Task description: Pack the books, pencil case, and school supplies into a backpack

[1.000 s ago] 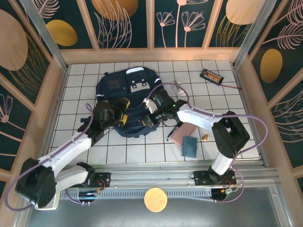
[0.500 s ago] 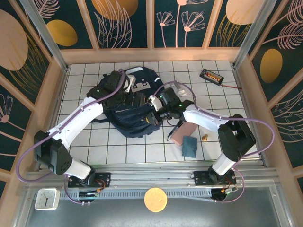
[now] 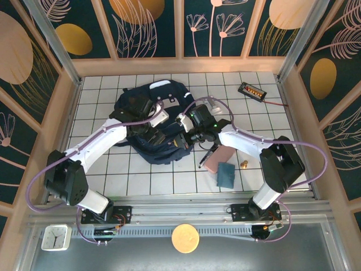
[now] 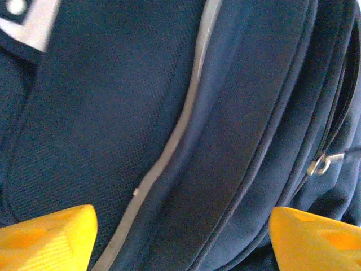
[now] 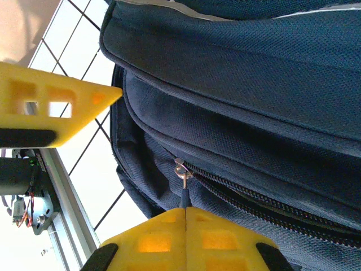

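Worktop (image 3: pixel 163 182) white-tiled, grid lines, boxed in by dark floral wall panels (image 3: pixel 141 34). Backpack (image 3: pixel 131 104) lying mid-worktop. Left hand (image 4: pixel 180 226) open over its fabric; right hand (image 5: pixel 186 212) pinched shut on zipper pull (image 5: pixel 181 169).

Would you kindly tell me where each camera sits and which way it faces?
Top external: above and behind the bases, looking down at table and backpack; both arms show.
Left wrist: close over backpack fabric; left gripper open, yellow fingertips at bottom corners.
Right wrist: along the backpack's zipper; right gripper shut on the zipper pull.
All share the backpack.
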You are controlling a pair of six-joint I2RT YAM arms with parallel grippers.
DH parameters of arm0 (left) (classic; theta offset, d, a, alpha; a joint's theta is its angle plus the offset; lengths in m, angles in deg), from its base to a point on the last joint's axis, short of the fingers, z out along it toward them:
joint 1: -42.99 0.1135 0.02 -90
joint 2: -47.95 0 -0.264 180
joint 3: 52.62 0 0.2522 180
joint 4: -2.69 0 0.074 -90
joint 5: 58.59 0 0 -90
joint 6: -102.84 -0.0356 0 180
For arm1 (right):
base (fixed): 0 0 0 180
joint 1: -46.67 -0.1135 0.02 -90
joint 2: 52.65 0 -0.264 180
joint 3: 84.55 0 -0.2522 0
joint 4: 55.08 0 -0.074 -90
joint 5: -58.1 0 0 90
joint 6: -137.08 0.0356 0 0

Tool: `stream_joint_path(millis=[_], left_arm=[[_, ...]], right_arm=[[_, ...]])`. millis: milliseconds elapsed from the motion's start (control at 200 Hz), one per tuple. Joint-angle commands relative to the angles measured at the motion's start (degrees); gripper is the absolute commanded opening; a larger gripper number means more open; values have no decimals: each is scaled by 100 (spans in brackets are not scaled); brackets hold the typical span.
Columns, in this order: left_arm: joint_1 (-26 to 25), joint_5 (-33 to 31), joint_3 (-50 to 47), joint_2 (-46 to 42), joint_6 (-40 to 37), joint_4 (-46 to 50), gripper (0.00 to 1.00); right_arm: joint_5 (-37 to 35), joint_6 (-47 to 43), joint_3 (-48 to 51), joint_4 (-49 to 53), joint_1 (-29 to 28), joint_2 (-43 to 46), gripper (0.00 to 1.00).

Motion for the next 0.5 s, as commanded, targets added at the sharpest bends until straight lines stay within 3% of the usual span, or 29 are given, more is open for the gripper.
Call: stream_joint_path(millis=[0,175,240,320,370,435,495], left_arm=[[14,69,-162,117,-368,34,76],[9,45,-219,233,-365,-166,73],[14,19,-226,311,-327,-272,68],[13,-25,-166,481,-286,-385,48],[14,-8,-80,618,-252,-405,24],[14,-3,91,796,-173,-321,1],[14,34,272,926,-117,-159,0]], right_arm=[[44,33,-63,-31,37,82,0],[2,29,-43,0,24,98,0],[-12,21,-50,8,19,82,0],[-31,35,-45,17,15,69,0],[-39,37,-28,17,17,59,0],[-73,19,-20,47,17,63,0],[-126,8,-21,70,28,70,0]])
